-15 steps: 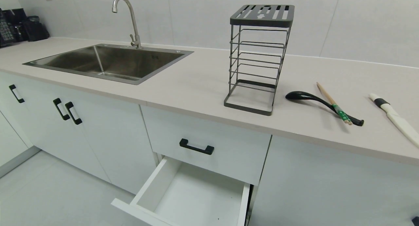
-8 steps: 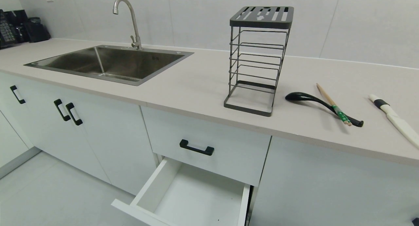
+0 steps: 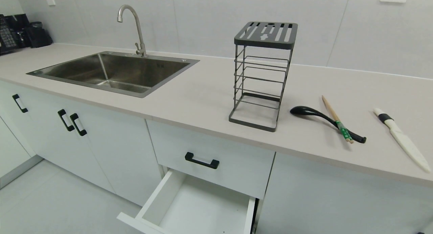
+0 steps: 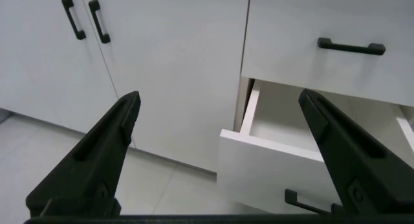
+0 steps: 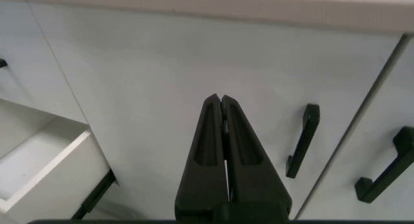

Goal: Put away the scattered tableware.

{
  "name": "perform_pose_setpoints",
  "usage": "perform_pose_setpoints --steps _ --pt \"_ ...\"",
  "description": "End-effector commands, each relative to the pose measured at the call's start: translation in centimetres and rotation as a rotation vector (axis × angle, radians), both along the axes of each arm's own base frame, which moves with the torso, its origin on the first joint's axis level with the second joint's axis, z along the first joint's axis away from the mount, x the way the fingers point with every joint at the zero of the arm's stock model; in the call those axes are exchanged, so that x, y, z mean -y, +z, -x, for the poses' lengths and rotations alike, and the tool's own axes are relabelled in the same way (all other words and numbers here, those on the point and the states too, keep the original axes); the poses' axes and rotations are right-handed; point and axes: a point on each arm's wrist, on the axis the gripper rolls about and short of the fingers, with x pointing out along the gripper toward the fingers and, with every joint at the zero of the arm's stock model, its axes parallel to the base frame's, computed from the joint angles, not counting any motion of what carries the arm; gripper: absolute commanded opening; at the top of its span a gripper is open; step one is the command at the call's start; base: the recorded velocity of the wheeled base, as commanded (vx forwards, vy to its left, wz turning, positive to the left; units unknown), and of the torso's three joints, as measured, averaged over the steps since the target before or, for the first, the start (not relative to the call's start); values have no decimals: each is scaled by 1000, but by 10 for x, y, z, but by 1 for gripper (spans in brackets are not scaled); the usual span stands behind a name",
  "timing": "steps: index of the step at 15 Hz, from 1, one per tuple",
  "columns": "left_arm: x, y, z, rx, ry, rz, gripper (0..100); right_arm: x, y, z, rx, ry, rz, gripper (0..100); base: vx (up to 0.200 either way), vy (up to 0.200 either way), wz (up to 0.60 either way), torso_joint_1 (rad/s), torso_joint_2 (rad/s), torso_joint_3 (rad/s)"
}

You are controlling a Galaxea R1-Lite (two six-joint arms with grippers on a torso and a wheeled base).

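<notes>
Tableware lies on counter (image 3: 203, 91): black spoon (image 3: 311, 112) at 3 o'clock of wire rack (image 3: 262, 78), chopsticks (image 3: 329, 108) crossing over its handle, white knife (image 3: 401, 139) farther out at 3 o'clock, apart. Drawer (image 3: 162, 196) stands pulled out at 7 o'clock of rack. L gripper (image 4: 220, 153) is spread wide, holding nothing; R gripper (image 5: 222, 104) has fingers pressed together, nothing between.

The rack (image 3: 265, 32) stands on the counter (image 3: 203, 91) right of the sink (image 3: 135, 75); spoon (image 3: 301, 110), chopsticks (image 3: 333, 113), knife (image 3: 401, 139) lie further right.
</notes>
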Motion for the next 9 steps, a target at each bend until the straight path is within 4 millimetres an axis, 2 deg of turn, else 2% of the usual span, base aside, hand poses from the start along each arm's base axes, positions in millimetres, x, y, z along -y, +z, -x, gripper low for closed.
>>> perform_pose_setpoints --steps 1,5,9 --pt "0 0 0 -1 0 0 100 0 0 0 -2 0 0 0 0 0 0 242 -461 -217" --pt "0 0 0 -1 1 0 100 0 0 0 -2 0 0 0 0 0 0 113 -465 -222" --pt "0 0 0 -1 0 0 100 0 0 0 -3 0 1 0 0 0 0 372 -485 -237"
